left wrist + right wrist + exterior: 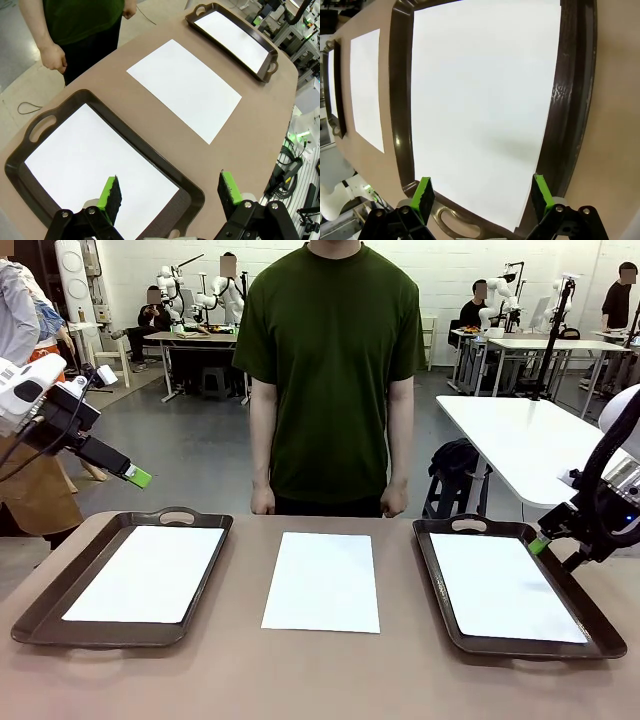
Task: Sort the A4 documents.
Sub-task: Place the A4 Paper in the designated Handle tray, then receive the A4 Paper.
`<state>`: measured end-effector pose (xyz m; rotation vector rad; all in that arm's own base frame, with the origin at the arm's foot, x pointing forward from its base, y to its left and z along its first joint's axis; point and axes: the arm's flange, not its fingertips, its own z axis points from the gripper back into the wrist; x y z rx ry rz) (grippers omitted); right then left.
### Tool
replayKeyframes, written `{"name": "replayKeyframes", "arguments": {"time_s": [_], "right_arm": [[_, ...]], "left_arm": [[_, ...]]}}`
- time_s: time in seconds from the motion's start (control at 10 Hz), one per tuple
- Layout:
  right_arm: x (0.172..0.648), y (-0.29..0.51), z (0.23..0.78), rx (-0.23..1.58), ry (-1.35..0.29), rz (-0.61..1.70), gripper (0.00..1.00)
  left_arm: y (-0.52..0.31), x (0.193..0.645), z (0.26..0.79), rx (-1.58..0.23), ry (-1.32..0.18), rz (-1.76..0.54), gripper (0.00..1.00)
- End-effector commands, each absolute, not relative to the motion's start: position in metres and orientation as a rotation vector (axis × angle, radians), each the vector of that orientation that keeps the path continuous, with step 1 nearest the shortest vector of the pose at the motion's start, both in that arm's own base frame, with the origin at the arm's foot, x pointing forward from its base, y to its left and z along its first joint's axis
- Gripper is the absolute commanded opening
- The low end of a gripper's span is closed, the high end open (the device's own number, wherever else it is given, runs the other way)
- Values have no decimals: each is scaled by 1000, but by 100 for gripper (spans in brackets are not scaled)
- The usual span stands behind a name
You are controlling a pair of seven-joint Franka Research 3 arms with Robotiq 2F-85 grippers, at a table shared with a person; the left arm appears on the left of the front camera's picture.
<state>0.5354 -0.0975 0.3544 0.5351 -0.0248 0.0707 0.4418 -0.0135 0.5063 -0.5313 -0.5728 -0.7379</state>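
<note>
I see three flat, blank white sheets on my matte tan table: one in the glossy dark brown left tray, one bare in the middle, one in the right tray. No writing shows anywhere. My left pincer and right pincer both hang spread and empty, arms partly cut off.

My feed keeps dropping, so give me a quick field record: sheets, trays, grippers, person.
left tray: one sheet flat inside
right tray: one sheet flat inside
middle sheet: flat on the bare table, between the trays
left gripper: open, empty, raised above the left tray's far left corner
right gripper: open, empty, low over the right tray's far right edge
person: standing at the far side, hands down, touching nothing
</note>
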Motion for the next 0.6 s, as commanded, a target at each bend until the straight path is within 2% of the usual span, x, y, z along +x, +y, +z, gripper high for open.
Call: {"name": "replayKeyframes", "arguments": {"time_s": [0.0,0.5], "right_arm": [[535,-98,355,533,-29,76,100],[535,-98,355,533,-29,76,100]], "left_arm": [[-13,441,506,-518,-578,-754,100],[-13,441,506,-518,-578,-754,100]]}}
